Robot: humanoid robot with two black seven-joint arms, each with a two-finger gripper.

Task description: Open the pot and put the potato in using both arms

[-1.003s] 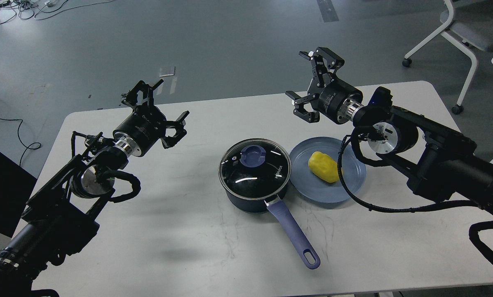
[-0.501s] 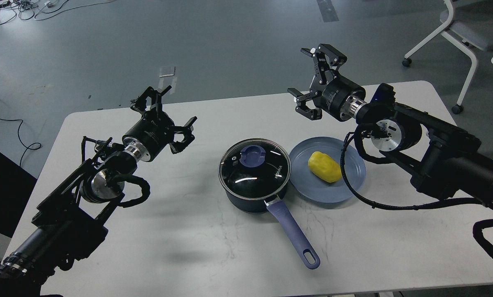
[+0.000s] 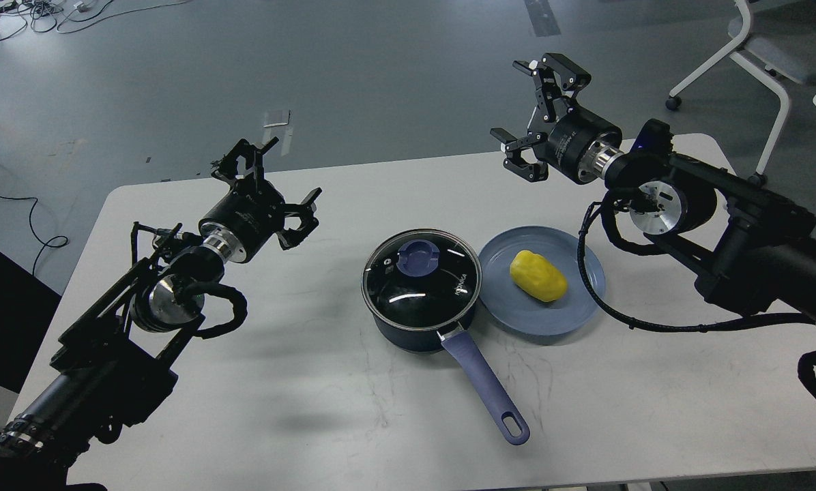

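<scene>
The dark navy pot stands at the table's middle with its glass lid on, blue knob on top, and its periwinkle handle pointing to the front right. The yellow potato lies on a blue-grey plate just right of the pot. My left gripper is open and empty, above the table to the left of the pot. My right gripper is open and empty, raised beyond the plate at the back right.
The white table carries only the pot and plate. A white chair stands on the grey floor at the back right. Cables lie on the floor at the far left.
My right gripper has risen and moved right, away from the plate. My left gripper has barely moved. Pot, lid and potato have not moved.
</scene>
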